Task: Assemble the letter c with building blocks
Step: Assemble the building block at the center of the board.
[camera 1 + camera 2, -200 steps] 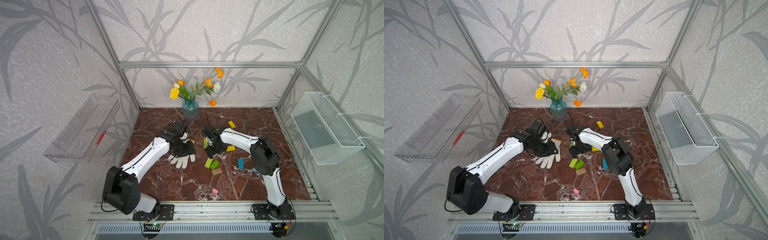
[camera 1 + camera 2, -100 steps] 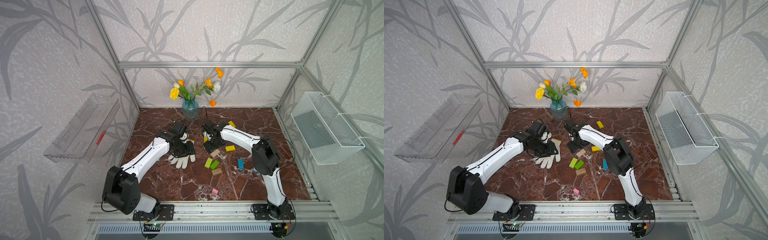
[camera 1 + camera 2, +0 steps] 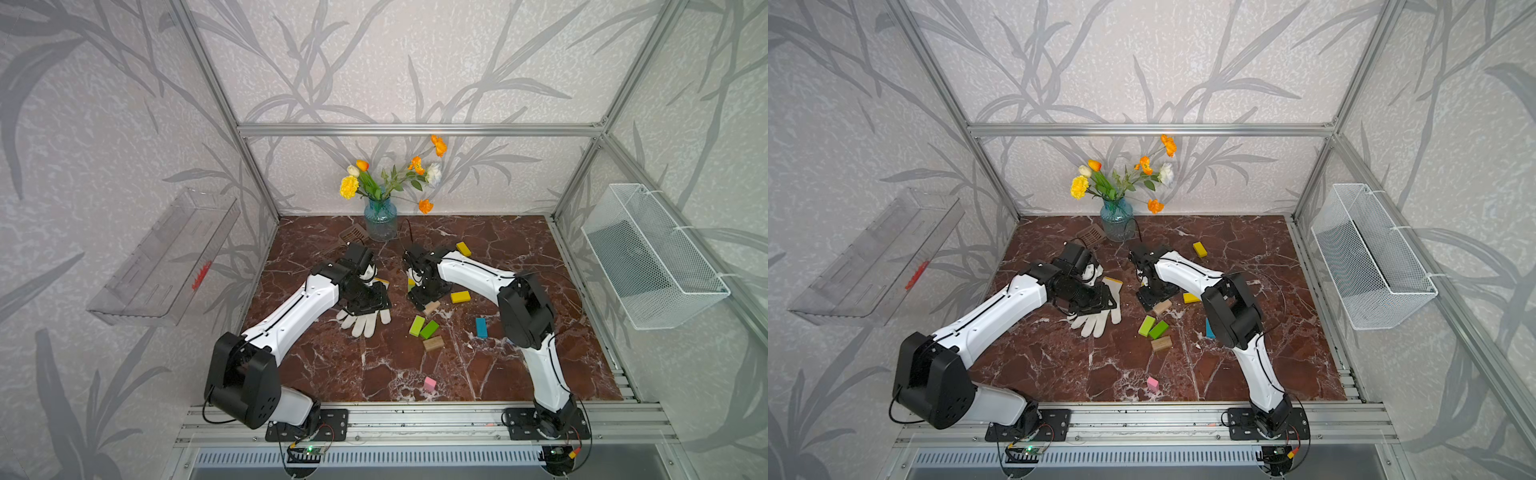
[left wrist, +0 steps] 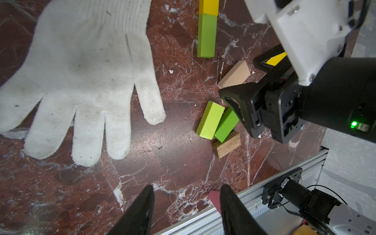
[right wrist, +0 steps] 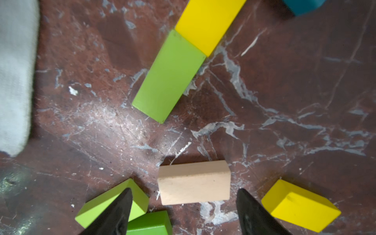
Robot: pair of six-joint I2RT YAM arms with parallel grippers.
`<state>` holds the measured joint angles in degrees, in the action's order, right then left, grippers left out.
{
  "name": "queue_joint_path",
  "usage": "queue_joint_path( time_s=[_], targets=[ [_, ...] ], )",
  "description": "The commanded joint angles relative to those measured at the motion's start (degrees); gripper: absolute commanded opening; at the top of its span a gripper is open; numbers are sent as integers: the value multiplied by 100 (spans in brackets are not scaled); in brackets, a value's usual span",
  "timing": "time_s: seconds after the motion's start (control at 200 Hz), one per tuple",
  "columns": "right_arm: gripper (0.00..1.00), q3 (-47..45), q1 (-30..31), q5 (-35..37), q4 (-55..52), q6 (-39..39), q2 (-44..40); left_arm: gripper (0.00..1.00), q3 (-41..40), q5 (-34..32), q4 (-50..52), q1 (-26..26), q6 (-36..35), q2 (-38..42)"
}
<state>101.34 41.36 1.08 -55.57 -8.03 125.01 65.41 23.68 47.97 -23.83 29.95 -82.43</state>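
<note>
Right gripper (image 5: 183,211): stood wide open over the marble, holding nothing.
Pale wood block (image 5: 194,182): lay flat just ahead of the gap between its fingertips, touching neither.
Light green block (image 5: 140,195): close beside one fingertip.
Yellow block (image 5: 299,205): just outside the other fingertip.
Green block (image 5: 168,77): farther ahead, end to end with a second yellow block (image 5: 205,22).
Left gripper (image 4: 186,211): partly open and empty, with the white glove (image 4: 81,71) spread flat ahead of it.
</note>
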Motion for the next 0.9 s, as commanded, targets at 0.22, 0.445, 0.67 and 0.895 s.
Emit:
queue_joint_path(
  time_s=[0.22,0.445,0.67,0.895],
  targets=[
    [77,-250,-27,99,-59,39,75,53,-59,18,38,24,-49,42],
    [76,-309,-82,114,-2,56,100,53,-62,-3,46,20,-52,43],
    [74,-404,-119,59,125,21,94,53,-85,-13,55,24,-64,56],
    [67,-358,-129,-43,132,-56,149,53,-92,-20,44,28,-78,78]
  ],
)
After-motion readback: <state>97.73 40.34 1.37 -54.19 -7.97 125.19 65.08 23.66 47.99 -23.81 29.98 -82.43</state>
